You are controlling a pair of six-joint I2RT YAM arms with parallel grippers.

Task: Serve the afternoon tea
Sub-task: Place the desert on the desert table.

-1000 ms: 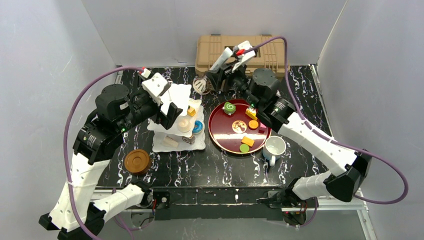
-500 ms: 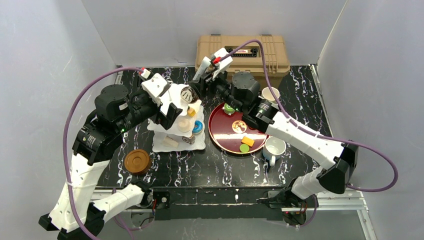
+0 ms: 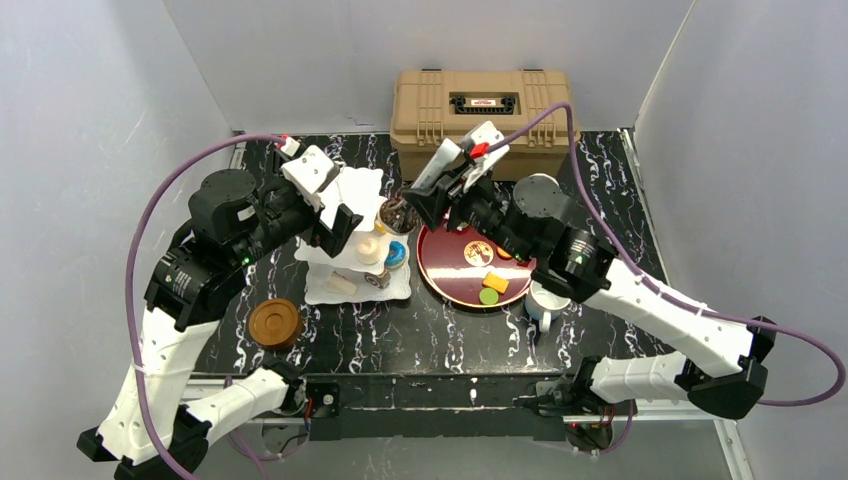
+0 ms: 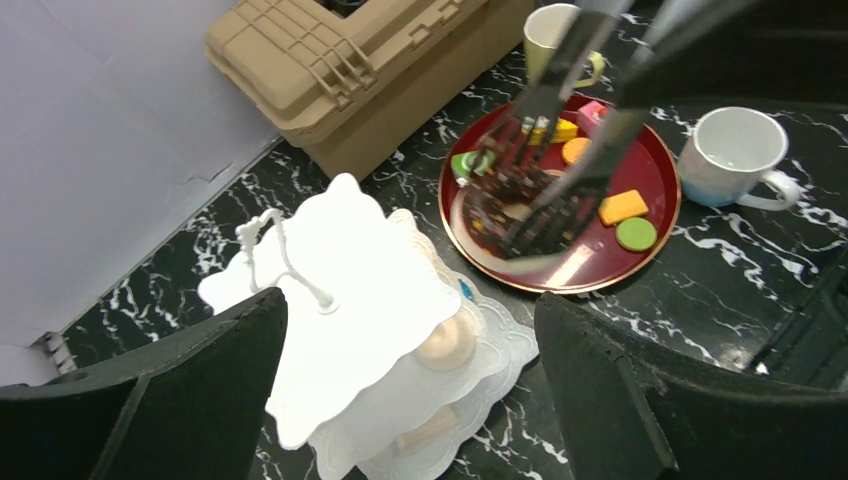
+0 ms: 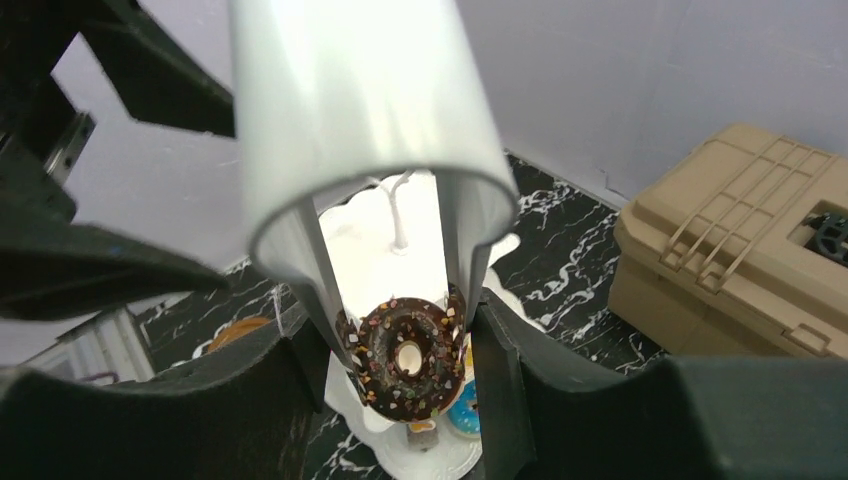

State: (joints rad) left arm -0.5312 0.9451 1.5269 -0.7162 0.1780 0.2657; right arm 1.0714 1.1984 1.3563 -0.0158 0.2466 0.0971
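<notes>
My right gripper (image 3: 402,213) is half closed on tongs gripping a chocolate donut (image 5: 405,360), held on edge above the gap between stand (image 3: 352,188) and tray (image 3: 432,268). My left gripper (image 4: 408,310) hangs over the stand, fingers spread wide, holding nothing. A blue donut (image 3: 397,254) is on a lower tier. A white mug (image 3: 549,292) is just beside the tray.

one white mug (image 4: 738,150), one cream mug (image 4: 552,35), one tiered stand (image 4: 350,300), one chocolate donut (image 5: 385,350), one red tray (image 3: 445,270), one tan case (image 3: 540,110).
</notes>
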